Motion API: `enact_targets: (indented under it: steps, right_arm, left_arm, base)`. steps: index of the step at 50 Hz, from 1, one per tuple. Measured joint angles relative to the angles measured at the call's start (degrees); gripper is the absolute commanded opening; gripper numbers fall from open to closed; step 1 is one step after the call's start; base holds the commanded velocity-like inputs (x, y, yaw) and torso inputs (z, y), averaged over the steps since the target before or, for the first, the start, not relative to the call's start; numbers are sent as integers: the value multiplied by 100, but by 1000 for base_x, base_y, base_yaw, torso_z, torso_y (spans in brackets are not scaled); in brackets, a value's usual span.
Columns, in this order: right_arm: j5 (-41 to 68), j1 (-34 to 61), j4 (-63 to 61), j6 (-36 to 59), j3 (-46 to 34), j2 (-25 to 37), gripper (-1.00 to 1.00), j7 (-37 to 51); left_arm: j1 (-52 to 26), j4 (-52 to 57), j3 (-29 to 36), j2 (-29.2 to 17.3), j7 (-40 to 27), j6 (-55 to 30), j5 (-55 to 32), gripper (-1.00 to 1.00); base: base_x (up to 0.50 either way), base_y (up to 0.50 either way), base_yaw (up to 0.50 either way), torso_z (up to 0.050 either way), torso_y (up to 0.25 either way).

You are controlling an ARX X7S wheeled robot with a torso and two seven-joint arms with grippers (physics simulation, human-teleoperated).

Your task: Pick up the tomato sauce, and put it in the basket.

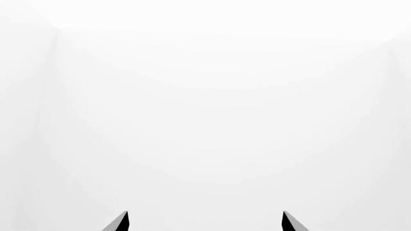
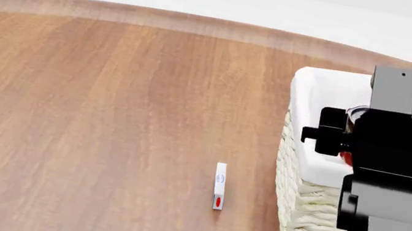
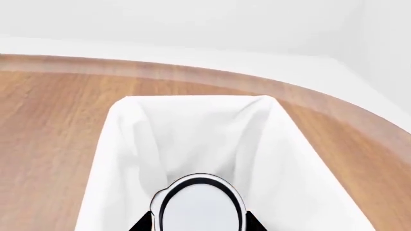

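Observation:
My right gripper [image 3: 199, 222] is shut on the tomato sauce can [image 3: 201, 204], whose silvery-white top fills the space between the jaws. It hangs over the open cream wicker basket [image 2: 298, 186] with its white liner [image 3: 192, 130]. In the head view the right arm covers most of the basket, and a red edge of the can [image 2: 351, 121] shows beside the gripper [image 2: 351, 138]. My left gripper [image 1: 205, 222] is open and empty, facing only white background; it is out of the head view.
The basket stands at the right of a round wooden table [image 2: 108, 106]. A small white narrow packet with a red mark [image 2: 219, 186] lies on the table, left of the basket. The table's far edge curves behind the basket.

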Motion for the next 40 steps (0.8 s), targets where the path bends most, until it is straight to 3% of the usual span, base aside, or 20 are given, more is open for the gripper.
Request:
enact_targets:
  steps: [40]
  right_arm:
    - [-14, -159, 0, -304, -12, 6, -100, 58]
  left_arm:
    - [24, -72, 30, -49, -62, 75, -2, 100]
  base:
    - [0, 0, 0, 0, 0]
